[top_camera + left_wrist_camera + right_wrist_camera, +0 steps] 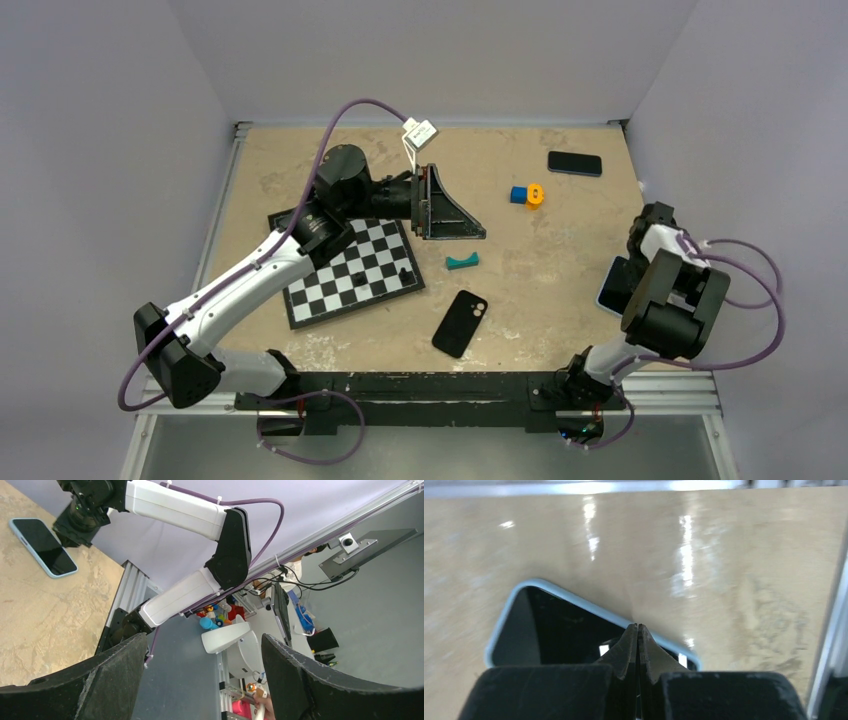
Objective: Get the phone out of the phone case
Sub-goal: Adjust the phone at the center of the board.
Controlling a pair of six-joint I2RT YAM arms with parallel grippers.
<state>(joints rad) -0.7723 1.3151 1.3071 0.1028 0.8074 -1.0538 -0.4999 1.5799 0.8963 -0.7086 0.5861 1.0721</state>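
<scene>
Though half-hidden overhead, phone (pixel 549 632) — screen-up; right pincer (pixel 638 628) closed

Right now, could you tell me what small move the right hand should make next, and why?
Probably open the right hand. Its fingers are shut on nothing, with the tips over the edge of the phone. The phone lies screen-up on the table, well apart from the empty phone case, so the separation looks done.
</scene>
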